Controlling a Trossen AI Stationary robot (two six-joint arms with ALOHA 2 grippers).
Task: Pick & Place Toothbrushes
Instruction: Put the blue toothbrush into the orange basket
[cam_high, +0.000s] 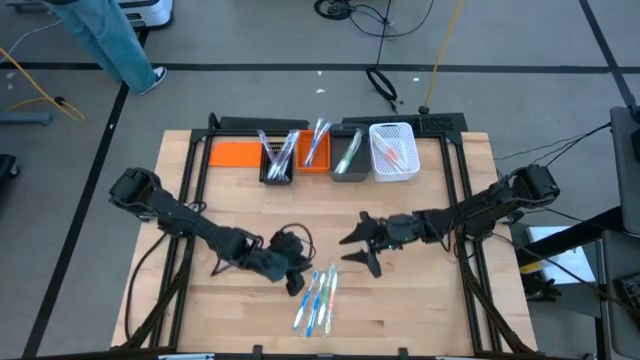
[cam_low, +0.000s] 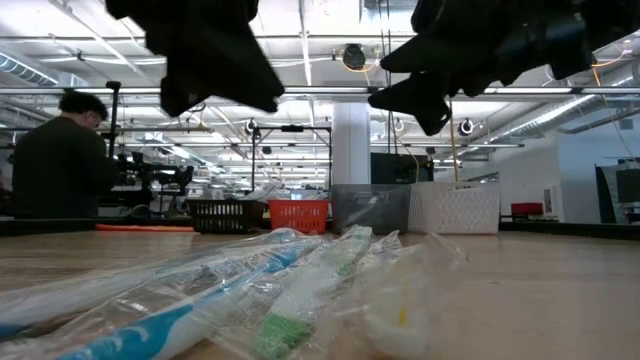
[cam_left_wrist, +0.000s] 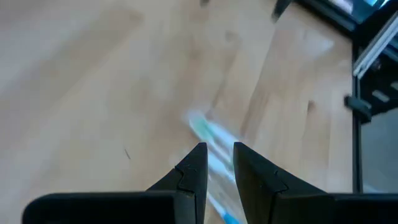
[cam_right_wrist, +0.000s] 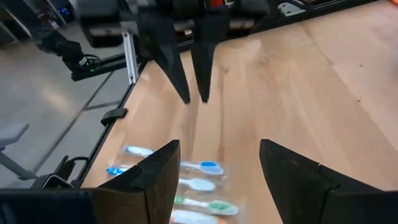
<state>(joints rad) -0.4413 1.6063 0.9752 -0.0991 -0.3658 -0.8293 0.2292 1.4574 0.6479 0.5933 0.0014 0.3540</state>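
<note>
Several wrapped toothbrushes (cam_high: 315, 298), blue, green and white, lie flat side by side on the wooden table near its front edge; they fill the foreground of the low view (cam_low: 250, 290). My left gripper (cam_high: 295, 287) hovers just left of them, tilted down. Its fingers (cam_left_wrist: 194, 171) stand a narrow gap apart with nothing between them, and the toothbrushes (cam_left_wrist: 208, 134) show beyond the tips. My right gripper (cam_high: 360, 253) hangs half open above the table, right of and beyond the pile, and looks over the toothbrushes (cam_right_wrist: 186, 183) toward the left gripper's fingers (cam_right_wrist: 199, 62).
Along the far edge stands a row of bins beside a flat orange sheet (cam_high: 235, 153): a black one (cam_high: 277, 160), a small orange one (cam_high: 315, 150), a grey one (cam_high: 349, 155) and a white basket (cam_high: 393, 152), some holding toothbrushes. A person (cam_low: 60, 160) is beyond the table.
</note>
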